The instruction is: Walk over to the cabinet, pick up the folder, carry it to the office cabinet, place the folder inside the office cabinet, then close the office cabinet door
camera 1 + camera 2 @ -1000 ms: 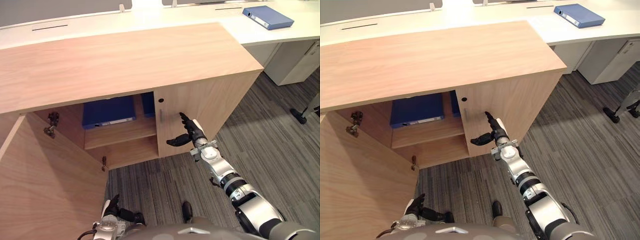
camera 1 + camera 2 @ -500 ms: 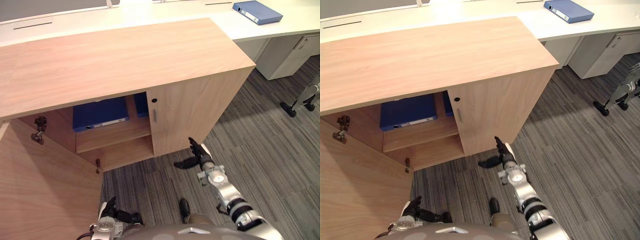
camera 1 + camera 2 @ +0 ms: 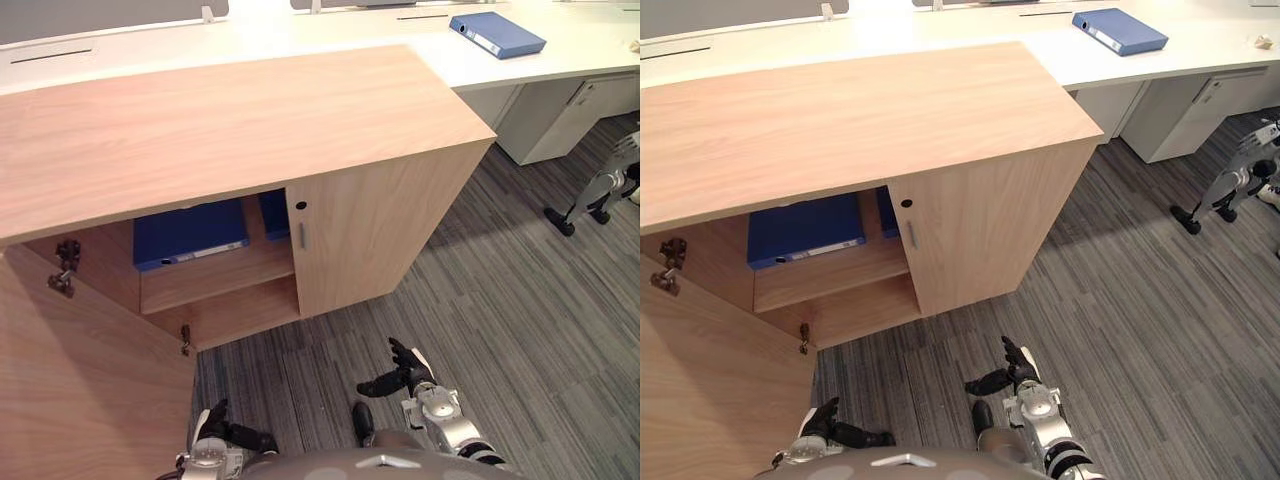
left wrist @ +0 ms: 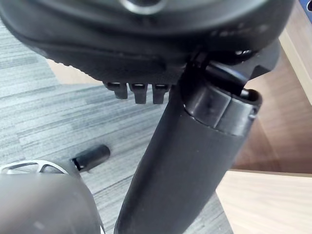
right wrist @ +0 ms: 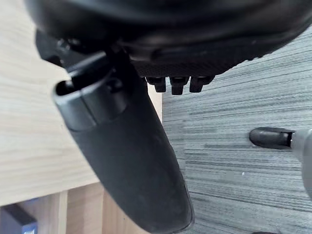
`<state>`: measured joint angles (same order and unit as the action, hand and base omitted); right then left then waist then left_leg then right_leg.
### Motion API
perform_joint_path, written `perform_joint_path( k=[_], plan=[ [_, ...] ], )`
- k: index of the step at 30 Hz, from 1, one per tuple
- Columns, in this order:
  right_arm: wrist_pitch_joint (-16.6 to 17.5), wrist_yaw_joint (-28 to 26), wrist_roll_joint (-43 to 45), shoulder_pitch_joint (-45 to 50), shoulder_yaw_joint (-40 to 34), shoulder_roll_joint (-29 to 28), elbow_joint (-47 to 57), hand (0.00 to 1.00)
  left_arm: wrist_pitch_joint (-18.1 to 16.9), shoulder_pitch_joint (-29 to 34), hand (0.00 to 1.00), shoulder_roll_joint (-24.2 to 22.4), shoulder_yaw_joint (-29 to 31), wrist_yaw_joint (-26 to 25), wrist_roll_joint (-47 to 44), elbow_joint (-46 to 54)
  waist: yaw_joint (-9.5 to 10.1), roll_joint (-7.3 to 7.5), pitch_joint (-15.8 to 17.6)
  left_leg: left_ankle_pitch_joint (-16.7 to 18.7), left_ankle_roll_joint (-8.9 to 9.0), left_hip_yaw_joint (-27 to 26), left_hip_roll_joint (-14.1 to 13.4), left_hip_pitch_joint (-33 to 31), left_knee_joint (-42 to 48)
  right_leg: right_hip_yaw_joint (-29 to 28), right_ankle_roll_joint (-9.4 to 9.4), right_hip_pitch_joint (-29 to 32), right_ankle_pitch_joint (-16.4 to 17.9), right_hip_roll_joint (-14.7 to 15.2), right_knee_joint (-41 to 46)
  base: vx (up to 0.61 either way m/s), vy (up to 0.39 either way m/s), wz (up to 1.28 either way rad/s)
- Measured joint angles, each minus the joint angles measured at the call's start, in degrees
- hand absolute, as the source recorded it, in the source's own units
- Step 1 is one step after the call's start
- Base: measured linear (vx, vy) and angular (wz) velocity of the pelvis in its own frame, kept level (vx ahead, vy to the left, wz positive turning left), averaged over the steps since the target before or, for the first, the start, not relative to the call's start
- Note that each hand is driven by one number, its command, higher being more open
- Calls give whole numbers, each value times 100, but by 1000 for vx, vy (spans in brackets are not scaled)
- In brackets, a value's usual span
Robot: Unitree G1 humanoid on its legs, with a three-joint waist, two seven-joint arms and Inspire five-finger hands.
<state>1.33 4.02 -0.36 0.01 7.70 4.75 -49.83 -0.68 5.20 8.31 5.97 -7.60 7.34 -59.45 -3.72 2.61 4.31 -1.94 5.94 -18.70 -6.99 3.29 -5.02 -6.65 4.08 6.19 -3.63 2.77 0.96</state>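
To my far side a white tabletop (image 3: 130, 60) runs along; beneath it a white drawer unit (image 3: 548, 125) stands on grey striped carpet (image 3: 500, 300).

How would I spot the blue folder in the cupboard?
Find the wooden cabinet in the middle, its left door open. On the upper shelf a blue folder lies flat, white strip facing out; its blue neighbour is half hidden behind the shut door.
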Motion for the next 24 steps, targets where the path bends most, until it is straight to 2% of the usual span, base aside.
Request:
perform_joint_path(
  k=[7,16,24],
  plan=[
    [12,229,70,704,-1240,41,-3,100,-13,-96,100,-96,-136,75,0,80,-108,28,-83,9,-20,173,74,-32,-1,173,47,-69,62,109,-21,19,15,13],
    [2,269,330,964,-1565,-74,-271,100,-24,-105,100,-154,-134,69,-12,80,-139,-89,-163,2,-56,485,141,-40,-4,480,86,-252,140,216,-59,22,10,19],
    [17,297,562,781,-1741,-172,-410,100,-52,110,100,-198,-94,-77,-480,81,-8,-108,-216,-1,-59,700,147,-51,-32,704,90,-366,212,247,-73,18,1,15]
  ],
)
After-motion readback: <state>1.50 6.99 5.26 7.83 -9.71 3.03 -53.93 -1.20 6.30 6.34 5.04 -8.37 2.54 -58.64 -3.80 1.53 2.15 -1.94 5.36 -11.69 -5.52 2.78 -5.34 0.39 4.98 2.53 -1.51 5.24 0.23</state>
